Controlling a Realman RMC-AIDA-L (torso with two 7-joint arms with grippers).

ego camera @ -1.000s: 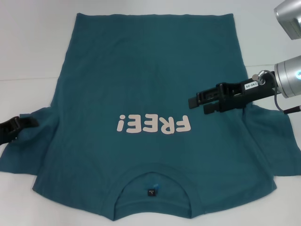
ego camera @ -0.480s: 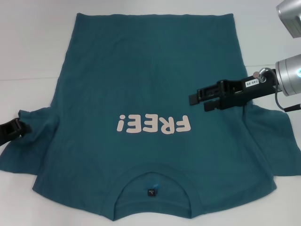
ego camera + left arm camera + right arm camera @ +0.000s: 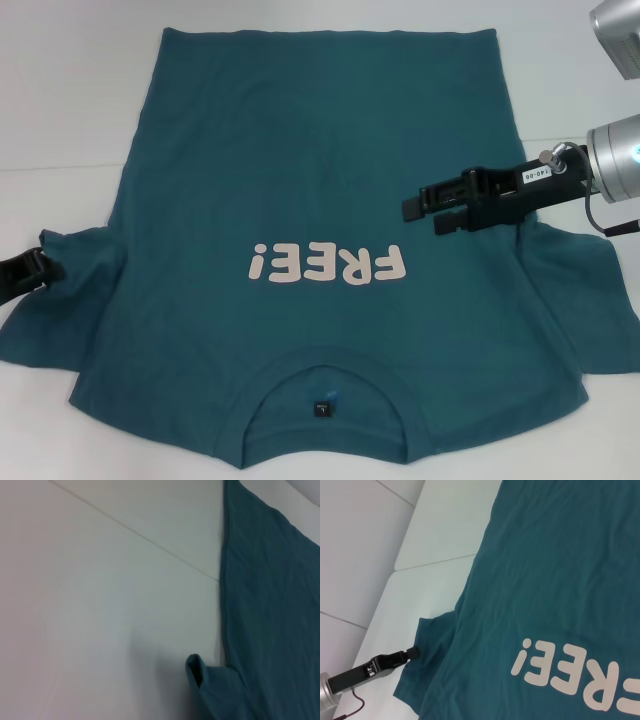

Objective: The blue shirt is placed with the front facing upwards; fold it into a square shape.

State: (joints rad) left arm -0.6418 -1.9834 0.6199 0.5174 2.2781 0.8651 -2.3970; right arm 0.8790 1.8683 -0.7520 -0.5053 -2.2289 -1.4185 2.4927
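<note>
My left gripper just closed on left sleeve, tip at sleeve edge. My right gripper fingers spread, almost still, hovering over shirt beside "FREE!" print. Shirt flat, front up; no fold started.

The shirt lies spread flat on the tabletop, front up, its collar at the edge nearest the robot and its hem at the far side. The chest lettering sits between collar and middle. One sleeve reaches out to the left, the other to the right. The left gripper is at the outer edge of the left sleeve. The right gripper hangs over the shirt's right half, just beyond the lettering.
</note>
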